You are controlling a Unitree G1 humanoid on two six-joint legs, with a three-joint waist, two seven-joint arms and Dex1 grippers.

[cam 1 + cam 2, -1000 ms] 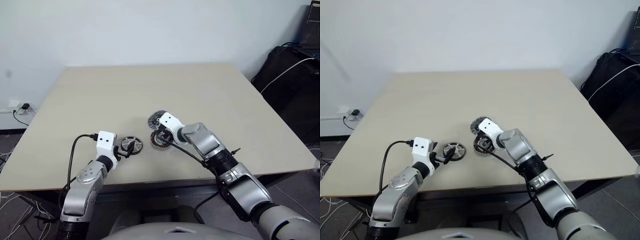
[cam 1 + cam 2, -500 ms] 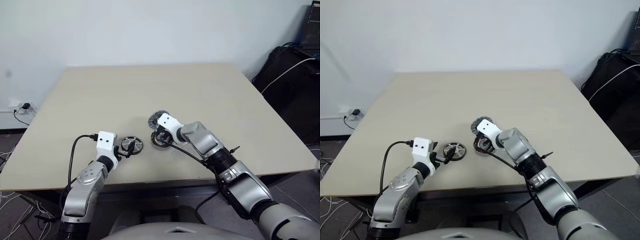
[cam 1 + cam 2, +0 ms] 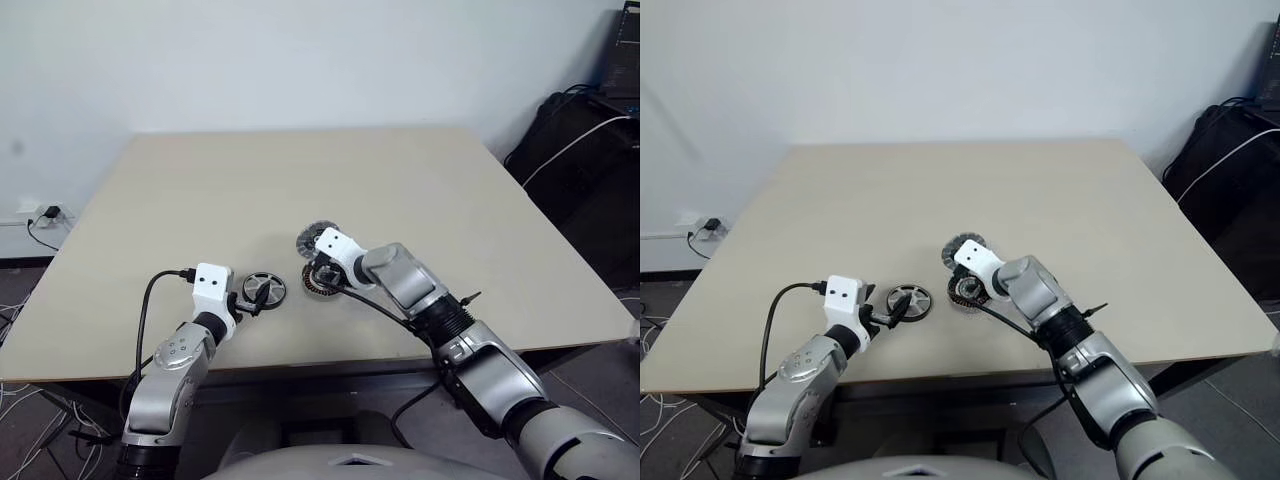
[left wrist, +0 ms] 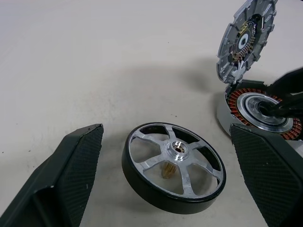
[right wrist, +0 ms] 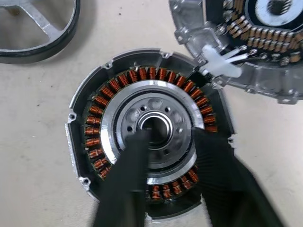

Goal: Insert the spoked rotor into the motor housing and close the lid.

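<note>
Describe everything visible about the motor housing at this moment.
The housing is a round silver-edged shell lying flat on the table, with a ring of copper windings around a shiny steel centre with a central hole. The lid stands tilted up at its far edge, joined by thin white wires. The right tool is over its centre, fingers apart. The rotor lies apart, beside it.

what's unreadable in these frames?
- Near edge of the motor housing: right wrist view, hidden behind the right claw fingers.
- Lid: its far face is turned away in the left wrist view.
- Rotor underside: against the table.
- Head views: windings and spokes too small.
</note>
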